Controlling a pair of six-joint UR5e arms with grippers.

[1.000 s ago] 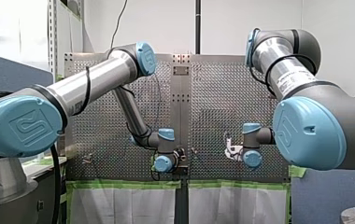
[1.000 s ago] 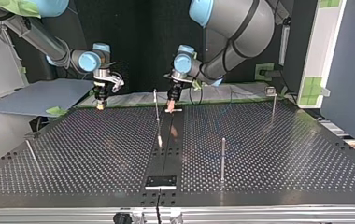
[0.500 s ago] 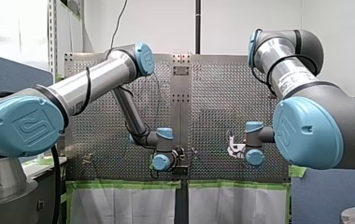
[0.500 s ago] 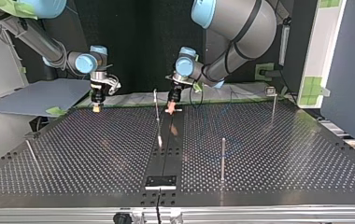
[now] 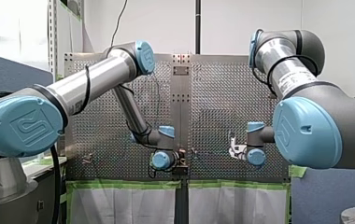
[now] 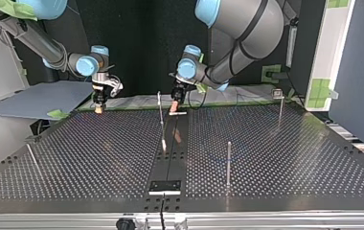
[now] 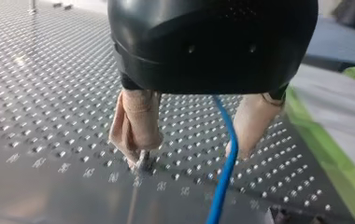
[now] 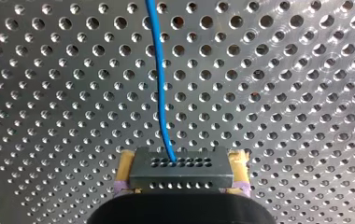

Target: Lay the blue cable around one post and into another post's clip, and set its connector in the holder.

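Right wrist view: found my right gripper (image 8: 181,163) closed on the grey perforated connector (image 8: 181,175), yellow pads (image 8: 124,169) pressed to its two sides. Traced the blue cable (image 8: 159,84) from the connector's face straight ahead over the perforated table (image 8: 283,93).

Left wrist view: found my left gripper (image 7: 188,156) wide open, beige-padded fingers (image 7: 136,123) well apart, gripping nothing. Noted the cable hanging between them, nearer one finger, not pinched.

Top view: logged right gripper at upper left of the frame, left gripper at upper centre, just beside a thin post (image 6: 160,110). Logged a second post (image 6: 228,160) right of centre, a third post (image 6: 280,108) at upper right, a leaning post (image 6: 32,155) at lower left, and a dark rectangular plate (image 6: 165,186) at bottom centre.
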